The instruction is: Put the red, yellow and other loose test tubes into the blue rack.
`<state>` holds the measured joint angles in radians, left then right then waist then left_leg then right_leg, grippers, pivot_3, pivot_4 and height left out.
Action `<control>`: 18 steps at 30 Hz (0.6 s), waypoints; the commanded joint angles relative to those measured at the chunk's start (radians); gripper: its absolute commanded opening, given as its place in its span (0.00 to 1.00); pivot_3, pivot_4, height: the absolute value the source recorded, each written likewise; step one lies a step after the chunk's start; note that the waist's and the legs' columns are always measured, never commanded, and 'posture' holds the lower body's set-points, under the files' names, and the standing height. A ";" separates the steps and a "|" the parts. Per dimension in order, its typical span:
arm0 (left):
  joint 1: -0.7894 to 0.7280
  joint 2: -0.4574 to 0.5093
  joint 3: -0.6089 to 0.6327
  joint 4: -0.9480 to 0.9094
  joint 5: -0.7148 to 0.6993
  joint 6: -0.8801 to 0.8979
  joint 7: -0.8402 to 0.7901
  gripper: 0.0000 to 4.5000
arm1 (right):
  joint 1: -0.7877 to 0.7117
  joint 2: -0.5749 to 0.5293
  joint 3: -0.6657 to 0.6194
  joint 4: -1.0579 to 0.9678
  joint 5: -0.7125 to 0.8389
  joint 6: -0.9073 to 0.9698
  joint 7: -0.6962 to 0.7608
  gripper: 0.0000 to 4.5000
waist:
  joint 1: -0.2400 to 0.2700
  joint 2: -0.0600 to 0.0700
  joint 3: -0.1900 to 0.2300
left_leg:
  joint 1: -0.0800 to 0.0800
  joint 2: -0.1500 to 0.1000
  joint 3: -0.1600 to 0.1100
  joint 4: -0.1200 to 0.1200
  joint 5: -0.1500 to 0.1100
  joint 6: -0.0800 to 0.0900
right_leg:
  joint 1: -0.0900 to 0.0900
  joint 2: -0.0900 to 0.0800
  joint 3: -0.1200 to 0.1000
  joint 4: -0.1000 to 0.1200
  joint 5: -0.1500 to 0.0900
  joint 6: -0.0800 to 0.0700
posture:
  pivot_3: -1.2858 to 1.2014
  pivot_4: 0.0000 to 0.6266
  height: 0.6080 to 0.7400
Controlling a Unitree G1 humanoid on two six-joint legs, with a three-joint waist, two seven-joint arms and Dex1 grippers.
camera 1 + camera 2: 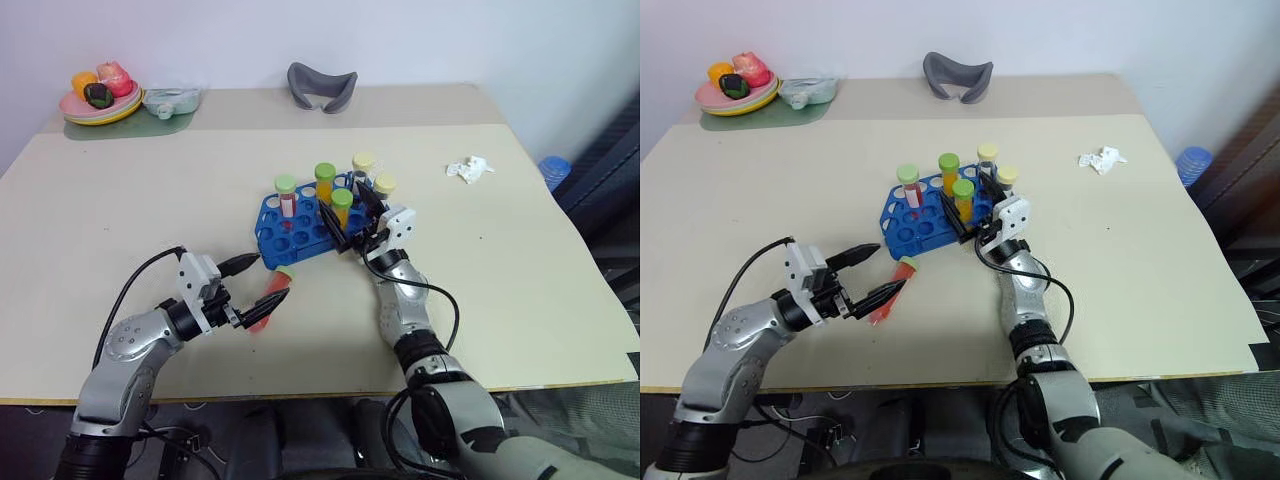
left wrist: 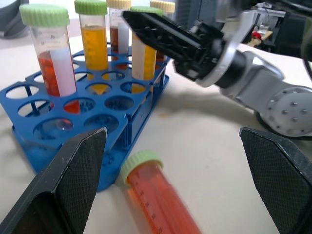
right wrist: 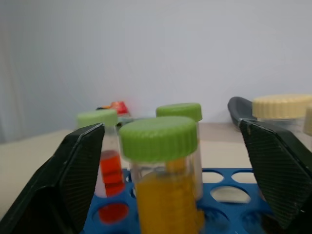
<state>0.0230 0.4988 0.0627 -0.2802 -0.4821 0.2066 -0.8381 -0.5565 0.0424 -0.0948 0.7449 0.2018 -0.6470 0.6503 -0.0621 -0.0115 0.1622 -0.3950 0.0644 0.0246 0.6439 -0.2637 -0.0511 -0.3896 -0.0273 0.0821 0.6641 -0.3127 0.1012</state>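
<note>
A blue rack (image 1: 300, 222) stands near the middle of a pale bench (image 1: 520, 270). Five capped tubes stand upright in it: one red with a green cap, two yellow with green caps, and two with cream caps at the rack's far right corner. One red test tube (image 1: 271, 297) remains loose, lying on the bench just in front of the rack, its green cap pointing toward the rack.

The left pincer (image 1: 262, 280) sits level in front of the rack, its fingers spread wide apart, one on each side of the loose tube and holding nothing. The right pincer (image 1: 352, 220) is at the rack's right side, fingers apart around the nearest yellow tube (image 3: 165, 180) without gripping it.

Likely risks: the lying tube is round and may roll away if one left finger touches it first. Judging from its closeness, the right pincer could also tip a standing tube or shove the rack if it swings sideways while pulling away.

The left wrist view shows the loose tube between the left fingers and the empty front holes of the rack, details the head views give only coarsely. The head views show the wider bench behind the rack: a plate of toy fruit (image 1: 100, 98), a grey curved object (image 1: 321, 86), and crumpled white paper (image 1: 470, 169) to the rack's right.
</note>
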 commanded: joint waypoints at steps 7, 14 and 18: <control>-0.048 -0.007 -0.013 0.034 0.006 -0.035 -0.033 1.00 | 0.180 -0.108 0.085 -0.371 -0.049 0.304 -0.075 0.99 | -0.002 0.000 0.000 | 0.000 0.000 0.000 0.000 0.000 0.000 | -0.001 0.001 0.001 0.000 0.000 0.000 | 0.52 0.24 1.00; -0.069 -0.015 -0.018 0.065 0.013 -0.047 -0.048 1.00 | 0.282 -0.185 0.106 -0.564 -0.046 0.473 -0.088 0.99 | -0.003 0.000 0.000 | -0.001 0.000 0.000 0.000 0.000 0.000 | -0.001 0.001 0.001 0.000 0.000 0.000 | 0.52 0.24 1.00; -0.072 -0.017 -0.019 0.088 0.014 -0.059 -0.066 1.00 | 0.370 -0.290 0.102 -0.795 0.029 0.748 -0.055 0.99 | 0.002 0.000 0.000 | -0.002 0.000 0.000 0.000 0.000 0.000 | -0.002 0.001 0.001 -0.001 0.000 0.000 | 0.52 0.24 1.00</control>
<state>-0.0464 0.4808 0.0405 -0.1932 -0.4662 0.1747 -0.8891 -0.2135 -0.1997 0.0179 0.0967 0.1685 -0.0359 0.5698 -0.0602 -0.0116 0.1625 -0.3972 0.0641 0.0249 0.6438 -0.2638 -0.0508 -0.3919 -0.0261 0.0832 0.6634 -0.3129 0.1013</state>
